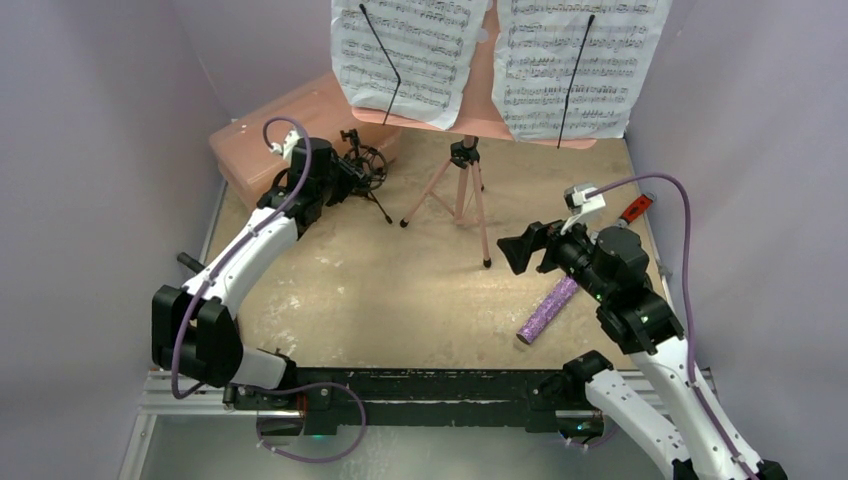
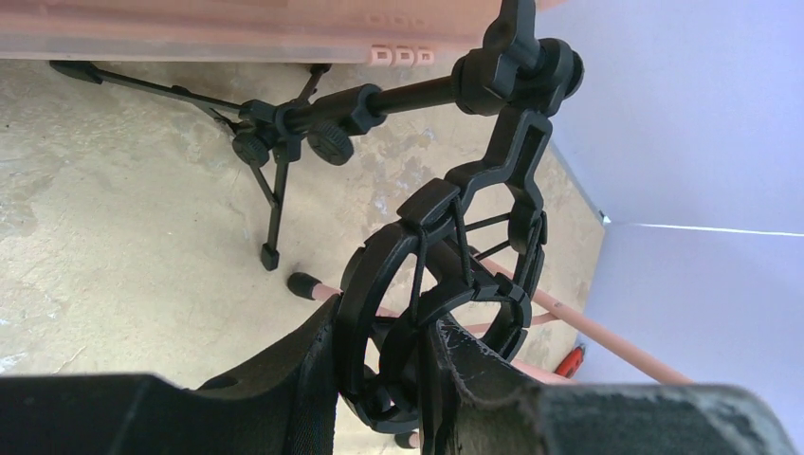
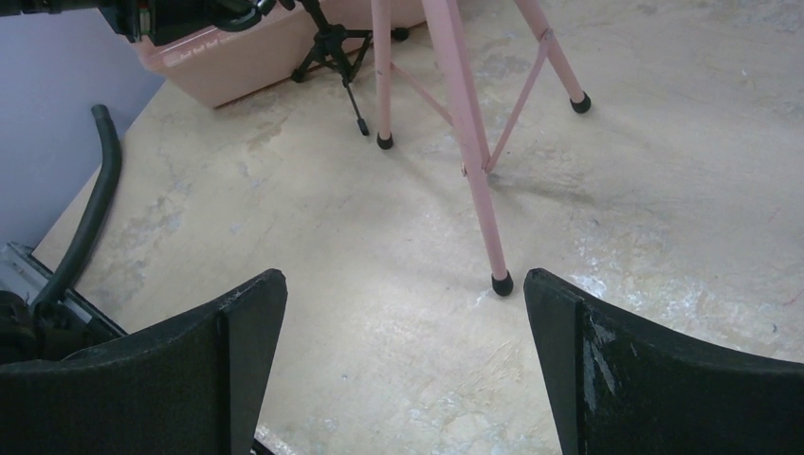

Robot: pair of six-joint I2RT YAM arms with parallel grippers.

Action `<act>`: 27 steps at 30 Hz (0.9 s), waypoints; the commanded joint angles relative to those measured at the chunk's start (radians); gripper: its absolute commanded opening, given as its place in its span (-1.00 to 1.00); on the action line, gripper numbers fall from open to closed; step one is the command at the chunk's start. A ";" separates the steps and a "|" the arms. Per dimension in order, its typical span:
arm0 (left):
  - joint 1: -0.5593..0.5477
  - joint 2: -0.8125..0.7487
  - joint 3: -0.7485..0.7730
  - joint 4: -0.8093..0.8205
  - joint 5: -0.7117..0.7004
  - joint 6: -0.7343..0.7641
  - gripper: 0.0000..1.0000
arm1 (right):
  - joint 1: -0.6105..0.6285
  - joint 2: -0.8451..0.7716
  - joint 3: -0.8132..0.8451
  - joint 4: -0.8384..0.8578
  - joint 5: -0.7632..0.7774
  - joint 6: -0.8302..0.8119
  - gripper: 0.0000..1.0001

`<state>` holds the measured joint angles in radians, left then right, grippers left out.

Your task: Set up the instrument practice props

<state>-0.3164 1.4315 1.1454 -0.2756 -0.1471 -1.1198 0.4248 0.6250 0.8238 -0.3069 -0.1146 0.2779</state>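
The pink music stand (image 1: pixel 462 190) stands at the back centre on thin tripod legs, with two white sheet-music pages (image 1: pixel 405 55) on its desk. My left gripper (image 1: pixel 345 172) is shut on the ring of the black shock-mount mini tripod (image 2: pixel 431 284), which leans by the pink case. In the left wrist view my gripper (image 2: pixel 379 370) clamps the ring's rim. The glittery purple tube (image 1: pixel 547 310) lies on the table under my right arm. My right gripper (image 1: pixel 512 250) is open and empty near the stand's front leg (image 3: pixel 479 180).
The big pink plastic case (image 1: pixel 300 130) lies at the back left behind the mini tripod. A red-handled tool (image 1: pixel 637 208) lies at the right wall. A black hose (image 3: pixel 90 209) runs along the table's left edge. Purple walls close in on both sides.
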 commanded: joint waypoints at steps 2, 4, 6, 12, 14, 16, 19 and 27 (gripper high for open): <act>0.000 -0.089 -0.018 -0.004 -0.055 -0.010 -1.00 | 0.002 0.026 0.029 0.042 -0.030 -0.017 0.96; -0.002 -0.119 -0.035 -0.023 -0.044 -0.012 -1.00 | 0.002 0.039 0.033 0.032 -0.024 -0.014 0.96; -0.004 -0.155 -0.057 -0.039 -0.033 -0.011 -1.00 | 0.002 0.051 0.033 0.021 -0.020 -0.005 0.95; -0.016 -0.258 -0.106 -0.123 0.008 -0.044 -1.00 | 0.002 0.055 -0.005 0.012 -0.021 0.069 0.96; -0.020 -0.289 -0.123 -0.151 0.014 -0.074 -1.00 | 0.002 0.056 -0.015 0.010 0.000 0.103 0.96; -0.026 -0.321 -0.142 -0.169 0.027 -0.107 -1.00 | 0.002 0.061 -0.023 0.003 0.011 0.143 0.96; -0.045 -0.360 -0.159 -0.206 0.050 -0.146 -1.00 | 0.002 0.080 -0.030 0.000 -0.011 0.176 0.96; -0.121 -0.439 -0.209 -0.310 0.081 -0.198 -1.00 | 0.002 0.178 -0.038 -0.055 0.032 0.312 0.96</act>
<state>-0.4080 1.0321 0.9676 -0.5495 -0.1116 -1.2697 0.4248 0.7815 0.7963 -0.3428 -0.0971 0.4946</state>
